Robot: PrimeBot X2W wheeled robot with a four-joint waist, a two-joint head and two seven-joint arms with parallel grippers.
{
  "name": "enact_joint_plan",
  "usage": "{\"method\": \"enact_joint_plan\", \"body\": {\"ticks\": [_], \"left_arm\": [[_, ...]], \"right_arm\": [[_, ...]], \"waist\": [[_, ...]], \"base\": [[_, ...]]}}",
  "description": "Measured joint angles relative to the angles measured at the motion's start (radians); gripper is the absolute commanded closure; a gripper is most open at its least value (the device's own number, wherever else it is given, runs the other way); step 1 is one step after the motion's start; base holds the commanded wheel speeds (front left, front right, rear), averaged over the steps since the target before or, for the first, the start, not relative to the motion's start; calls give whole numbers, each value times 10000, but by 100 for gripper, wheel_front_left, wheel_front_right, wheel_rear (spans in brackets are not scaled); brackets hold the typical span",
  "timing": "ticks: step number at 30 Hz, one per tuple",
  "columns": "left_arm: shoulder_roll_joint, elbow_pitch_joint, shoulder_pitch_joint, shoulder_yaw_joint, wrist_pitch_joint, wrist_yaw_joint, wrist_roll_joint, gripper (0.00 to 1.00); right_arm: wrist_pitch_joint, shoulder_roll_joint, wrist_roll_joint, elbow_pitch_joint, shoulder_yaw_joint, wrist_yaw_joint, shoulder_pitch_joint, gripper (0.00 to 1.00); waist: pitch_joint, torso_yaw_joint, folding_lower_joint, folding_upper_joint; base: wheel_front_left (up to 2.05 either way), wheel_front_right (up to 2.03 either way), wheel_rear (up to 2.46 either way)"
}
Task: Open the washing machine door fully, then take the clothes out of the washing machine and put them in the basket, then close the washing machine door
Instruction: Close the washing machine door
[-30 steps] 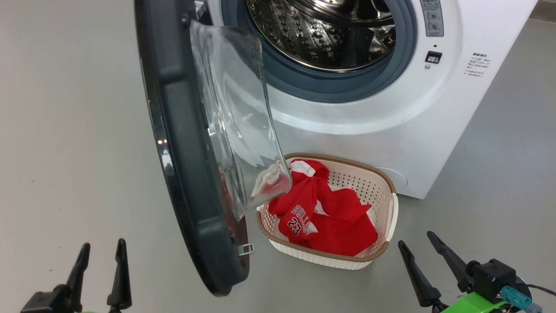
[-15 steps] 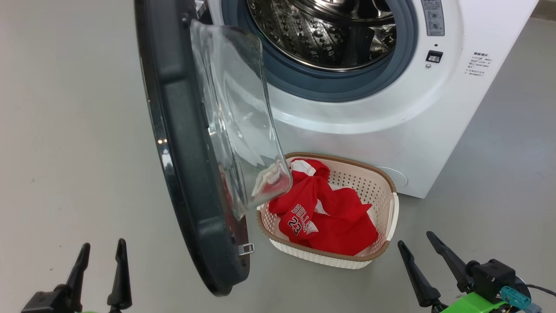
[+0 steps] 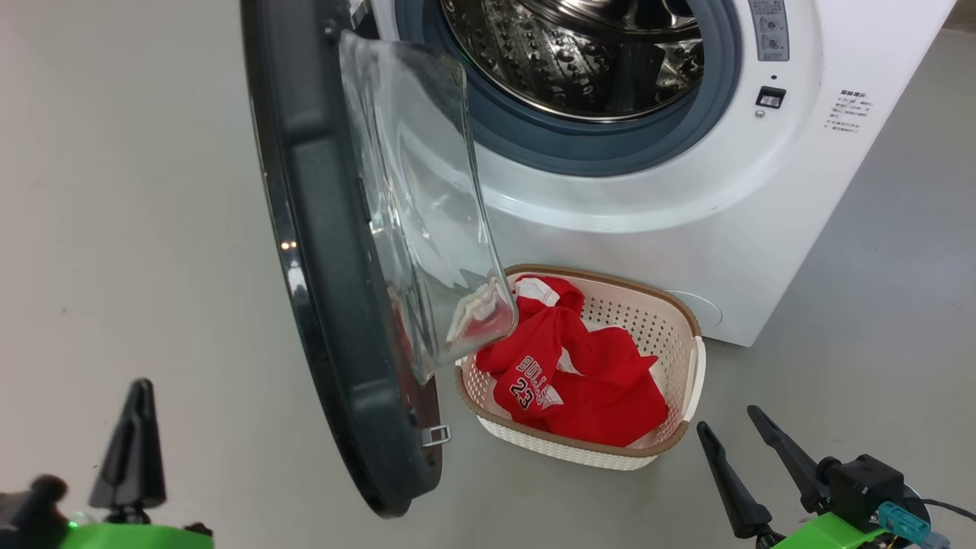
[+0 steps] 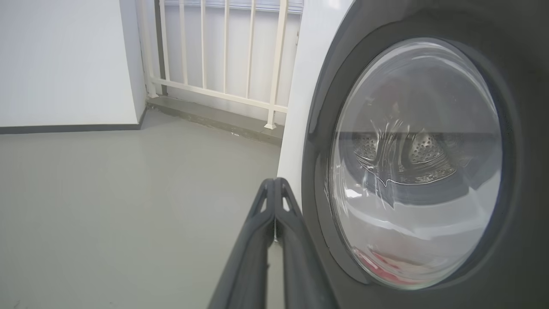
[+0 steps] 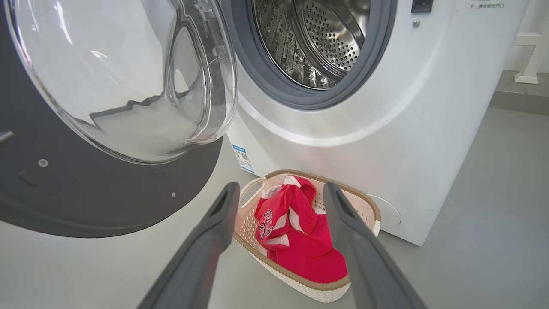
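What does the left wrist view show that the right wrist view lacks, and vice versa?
Left wrist, not right: the left gripper, shut, beside the outer face of the washing machine door. Right wrist, not left: the basket, the blue label, the right gripper, open. Both: a white railing, the door's glass window, the steel drum, the white washing machine, the grey floor, and probably the clothes, a red smear through the glass in the left view.

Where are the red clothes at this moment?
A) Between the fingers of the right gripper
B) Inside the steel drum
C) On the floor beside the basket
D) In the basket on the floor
D: the clothes lie inside the basket, which stands on the floor in front of the washing machine.
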Motion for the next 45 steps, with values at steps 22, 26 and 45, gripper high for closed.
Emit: {"method": "enact_joint_plan", "body": {"ticks": [22,26,45], "left_arm": [[3837,-94,-989,-1944,1325,2,-8755,100],[4508,-355,-1282,-2025,2082,2,-10291,100],[5432,-911,-2131,-2399,5799,2,-13175,100]], "right_arm": [[0,75,2,33,75,0,-1,0],[0,79,2,54,90,0,-2,0],[0,79,2,67,69,0,-51,0]], "waist": [[58,39,1,0],[89,16,0,0],[418,-411,0,0]], "base": [[0,0,0],[0,0,0],[0,0,0]]}}
